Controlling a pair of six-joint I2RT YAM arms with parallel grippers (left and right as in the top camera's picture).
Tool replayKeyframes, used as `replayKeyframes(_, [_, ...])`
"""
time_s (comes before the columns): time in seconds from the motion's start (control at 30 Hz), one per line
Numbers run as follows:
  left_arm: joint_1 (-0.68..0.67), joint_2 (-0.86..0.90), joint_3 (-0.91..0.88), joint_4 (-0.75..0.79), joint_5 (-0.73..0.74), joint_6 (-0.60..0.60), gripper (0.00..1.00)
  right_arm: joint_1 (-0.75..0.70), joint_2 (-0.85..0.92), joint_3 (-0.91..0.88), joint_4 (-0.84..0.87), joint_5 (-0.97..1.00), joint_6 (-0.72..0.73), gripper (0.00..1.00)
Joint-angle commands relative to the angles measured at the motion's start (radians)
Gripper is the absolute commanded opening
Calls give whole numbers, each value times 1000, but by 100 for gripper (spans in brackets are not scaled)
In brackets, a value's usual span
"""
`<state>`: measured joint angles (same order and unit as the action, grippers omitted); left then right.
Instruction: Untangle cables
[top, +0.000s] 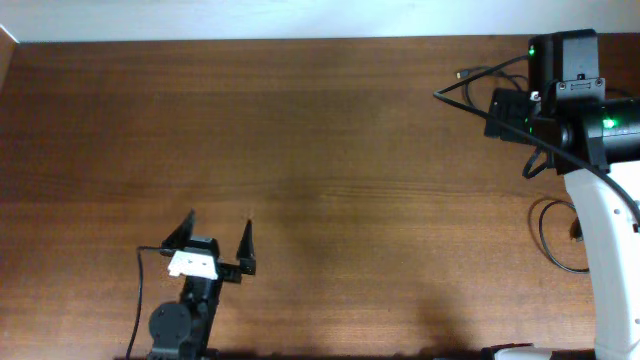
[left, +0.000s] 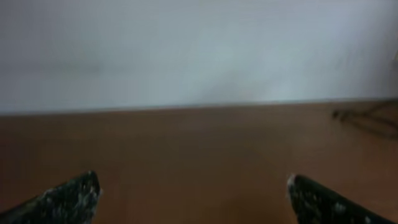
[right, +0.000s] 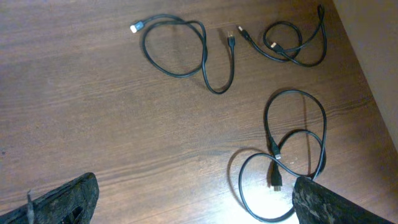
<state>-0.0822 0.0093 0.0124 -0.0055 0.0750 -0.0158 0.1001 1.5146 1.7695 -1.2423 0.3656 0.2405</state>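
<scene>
step judged: near completion | cables (right: 216, 92) are seen as three separate loops at the right of the worktop (top: 330, 150), below the right tool (right: 194, 182), spread and empty | left tool (top: 219, 222) spread, empty, near left | next: a light pinch on the self-crossed loop (right: 295, 91) is called for

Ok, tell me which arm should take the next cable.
Right. The right gripper hangs open above the cables, which lie as three separate loops. The left gripper, also open, sits across the table from them.
</scene>
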Motion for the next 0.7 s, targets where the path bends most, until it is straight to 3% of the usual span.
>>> replayKeyframes(0.0, [0,-5,-3,-78,-42,62,99,5,2,3,1,2,16,99])
replayKeyframes(0.57, [0,-4,-3,-76,-39,78,99,4,8,3,1,3,14,99])
replayKeyframes(0.67, [0,-4,-3,-76,-39,78,99,3,-58,2,11,8,15,99])
